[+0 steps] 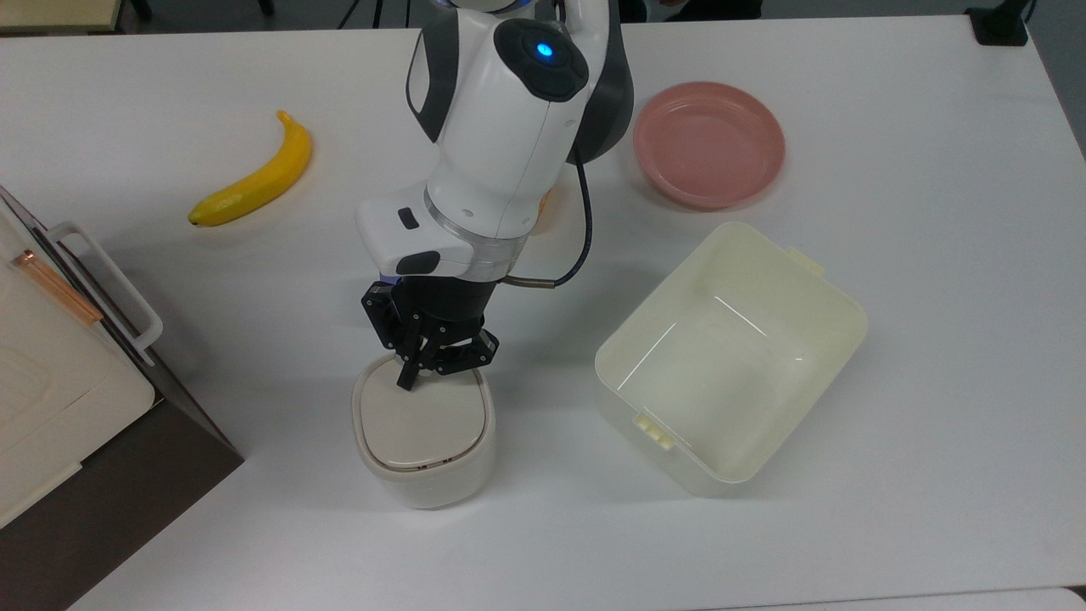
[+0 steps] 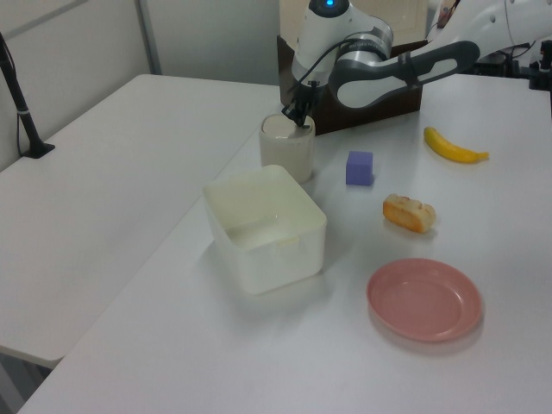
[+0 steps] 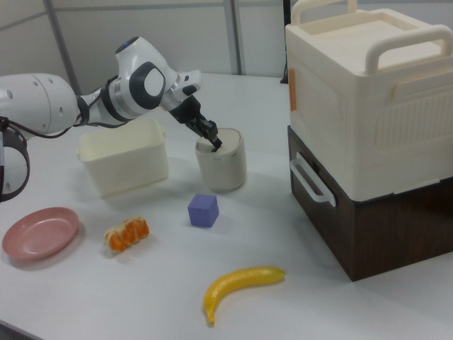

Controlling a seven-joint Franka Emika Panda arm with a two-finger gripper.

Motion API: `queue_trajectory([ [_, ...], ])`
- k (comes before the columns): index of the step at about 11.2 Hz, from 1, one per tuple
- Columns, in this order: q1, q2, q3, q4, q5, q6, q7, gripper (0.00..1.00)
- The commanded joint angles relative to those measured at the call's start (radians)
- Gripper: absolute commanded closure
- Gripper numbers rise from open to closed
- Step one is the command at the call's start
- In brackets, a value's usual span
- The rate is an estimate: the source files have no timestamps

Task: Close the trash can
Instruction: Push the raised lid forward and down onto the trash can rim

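- the gripper (image 1: 410, 379) stands over the free edge of the lid (image 1: 422, 422), in the lower middle of the top view; its fingers are drawn together, nothing between them, and the tip touches the lid.
- the trash can (image 1: 424, 437) stands on the white table (image 1: 933, 297), left of the cream tub (image 1: 730, 356) in the top view, and near the big cream box (image 3: 368, 99) in the right view.
- risk: the tip presses near the free edge, but if the latch there is not caught, the lid may spring up again when the arm lifts.
- risk: a hard push off centre may tip or slide the light can toward the frame's lower edge.
- the can is small, white, a rounded square; its beige lid lies flat and level inside the rim, with a thin dark seam around. it looks closed or very nearly so.
- in the left view the can (image 2: 287, 148) is in the upper middle, the gripper (image 2: 301, 119) on its top.
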Motion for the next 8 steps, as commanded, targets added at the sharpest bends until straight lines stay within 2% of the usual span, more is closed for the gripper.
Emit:
queue_trajectory([
  [1,0.019,-0.027,0.021,-0.126,-0.013,-0.040,-0.001,1.00],
  [3,0.005,-0.049,0.022,-0.108,0.007,-0.035,0.048,1.00],
  [6,-0.024,-0.153,0.021,-0.091,0.139,-0.033,0.074,1.00],
  [8,-0.035,-0.208,0.021,-0.097,0.162,-0.040,0.067,1.00],
])
